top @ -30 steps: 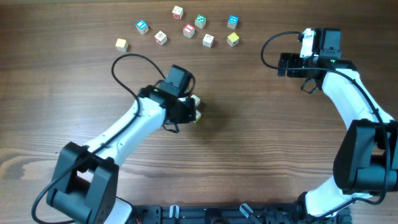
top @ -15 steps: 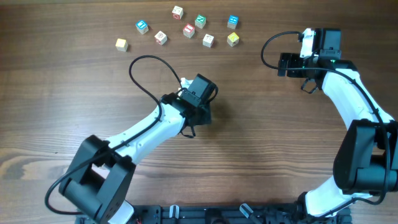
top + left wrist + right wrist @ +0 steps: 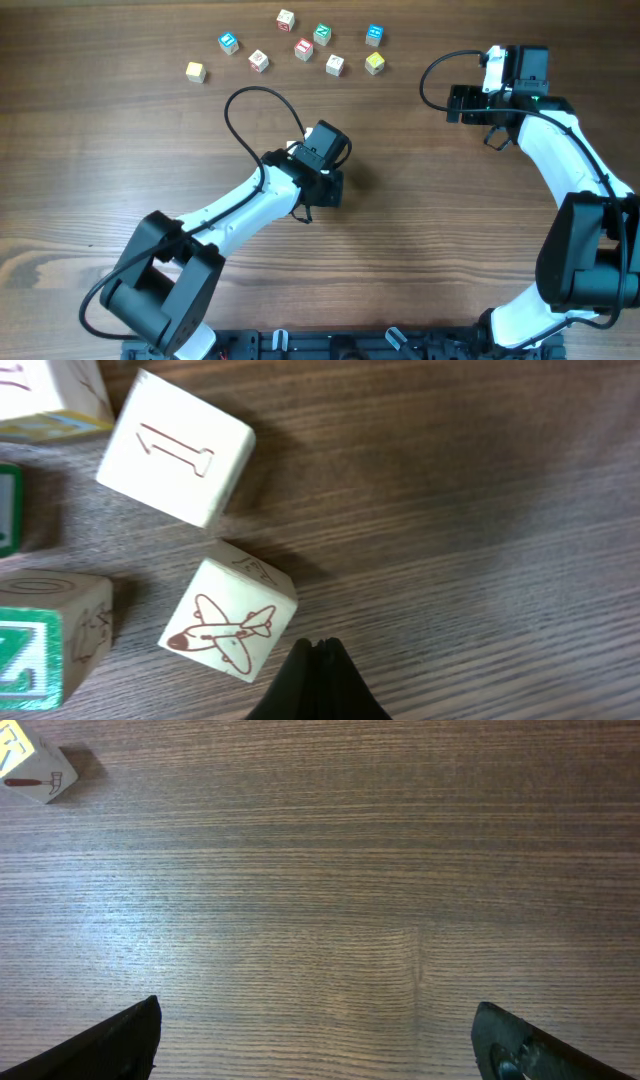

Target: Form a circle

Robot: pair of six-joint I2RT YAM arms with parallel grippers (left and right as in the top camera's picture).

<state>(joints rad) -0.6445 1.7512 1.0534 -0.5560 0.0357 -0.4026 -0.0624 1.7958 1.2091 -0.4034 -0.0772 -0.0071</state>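
Black-fingered, the left gripper (image 3: 318,678) is pinched shut on nothing just beside the aeroplane-faced cube (image 3: 230,622) of the circle (image 3: 175,448) at mid-table, while farther off the right gripper (image 3: 318,1042) hangs spread wide over the wooden table (image 3: 300,870) and loose cubes (image 3: 304,48) lie scattered.

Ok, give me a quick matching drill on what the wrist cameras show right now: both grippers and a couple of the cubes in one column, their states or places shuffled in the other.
Column one:
1. left gripper
2. right gripper
3. aeroplane cube
4. green Z cube

Column two:
A. jaws wide apart above the table
B. bottom-left corner of the left wrist view
C. jaws shut to a point
D. pale face up, just left of the shut gripper in the left wrist view

Pairs: 1-C, 2-A, 3-D, 4-B.
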